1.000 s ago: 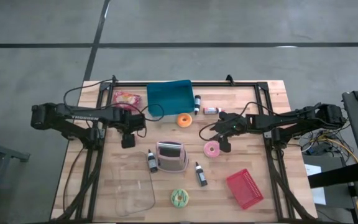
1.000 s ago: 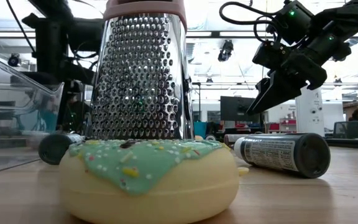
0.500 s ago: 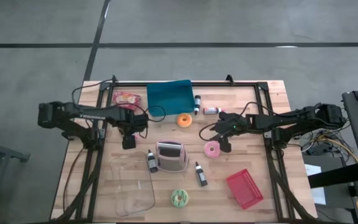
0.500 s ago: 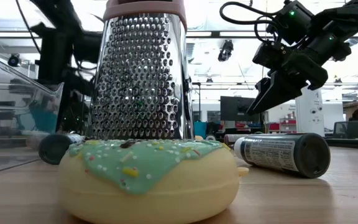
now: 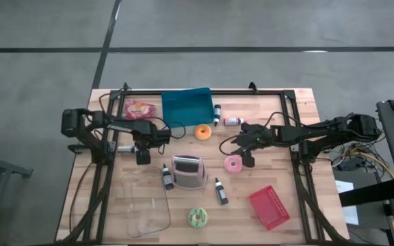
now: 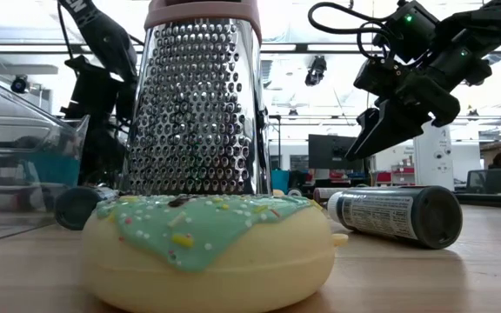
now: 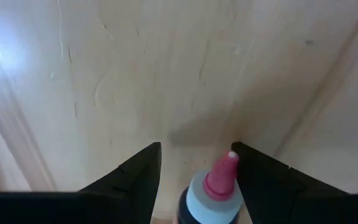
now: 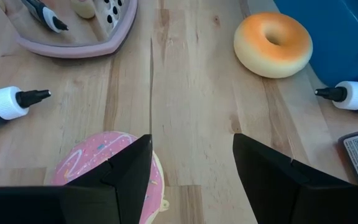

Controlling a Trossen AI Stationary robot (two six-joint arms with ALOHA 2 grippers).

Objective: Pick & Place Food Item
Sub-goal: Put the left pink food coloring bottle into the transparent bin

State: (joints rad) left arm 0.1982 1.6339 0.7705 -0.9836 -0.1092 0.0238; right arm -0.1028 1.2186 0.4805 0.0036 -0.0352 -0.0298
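Lowering, left claw is pinching a bottle; right claw, spread, is hovering beside pink donut, ready to grab

Two black jointed arms trailing black cables.
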